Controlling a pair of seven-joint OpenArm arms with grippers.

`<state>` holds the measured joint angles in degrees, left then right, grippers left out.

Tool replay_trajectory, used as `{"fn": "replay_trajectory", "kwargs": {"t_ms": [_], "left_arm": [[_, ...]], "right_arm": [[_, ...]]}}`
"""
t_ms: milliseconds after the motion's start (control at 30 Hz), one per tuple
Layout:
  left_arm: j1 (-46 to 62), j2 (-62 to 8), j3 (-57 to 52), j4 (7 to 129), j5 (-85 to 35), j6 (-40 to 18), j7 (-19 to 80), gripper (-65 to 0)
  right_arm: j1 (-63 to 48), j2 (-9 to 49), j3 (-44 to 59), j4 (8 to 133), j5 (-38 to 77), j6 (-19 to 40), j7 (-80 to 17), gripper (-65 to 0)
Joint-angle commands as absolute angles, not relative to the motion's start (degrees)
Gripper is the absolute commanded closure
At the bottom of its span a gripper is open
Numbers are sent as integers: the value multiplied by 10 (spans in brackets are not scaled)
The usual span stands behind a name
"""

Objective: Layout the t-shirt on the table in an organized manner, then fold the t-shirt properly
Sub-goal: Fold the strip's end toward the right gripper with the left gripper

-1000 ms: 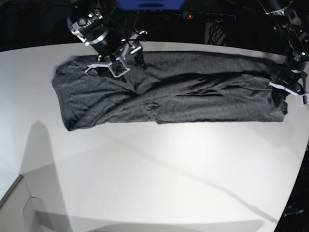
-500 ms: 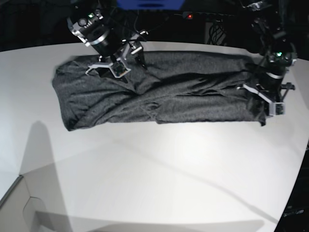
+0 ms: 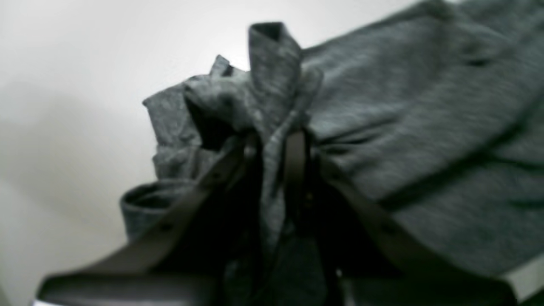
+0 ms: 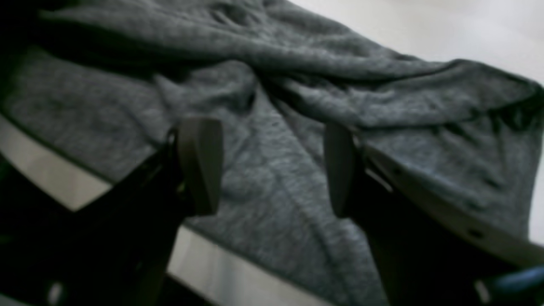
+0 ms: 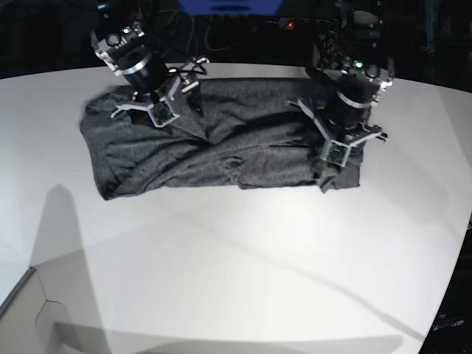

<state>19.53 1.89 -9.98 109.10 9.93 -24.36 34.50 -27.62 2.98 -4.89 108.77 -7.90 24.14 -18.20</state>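
The white table (image 5: 243,273) is bare at the near side, with only soft shadows on it. At the near left corner the table edge drops away to a lighter patch.

Further back the grey t-shirt (image 5: 221,151) lies in a long, wrinkled band across the table. Its right end is bunched up and lifted over the rest of the cloth.

The left gripper (image 5: 333,156) pinches that bunched end. In the left wrist view a fold of the shirt stands up between its closed fingers (image 3: 295,161).

The right gripper (image 5: 158,110) hangs over the shirt's far left part. Its fingers (image 4: 199,163) stand wide apart with nothing between them, well above the cloth.

Behind the table it is dark, with black cables and a small red light (image 5: 290,25).
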Motion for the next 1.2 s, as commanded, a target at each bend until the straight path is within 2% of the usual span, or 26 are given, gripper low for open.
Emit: {"fn": "replay_trajectory", "kwargs": {"t_ms": [0, 267, 500, 1167], "left_arm": [[194, 21, -90, 1105, 99, -242, 328, 0], [194, 29, -33, 1113, 108, -240, 333, 0], [184, 36, 58, 1107, 164, -195, 328, 0], [166, 25, 123, 1050, 171, -191, 329, 0]], "right_arm": [[-272, 29, -42, 1099, -73, 240, -164, -377], [-268, 29, -7, 1099, -73, 240, -163, -377], [-262, 29, 3, 1099, -73, 240, -163, -377], [-254, 29, 50, 1099, -73, 240, -164, -377]]}}
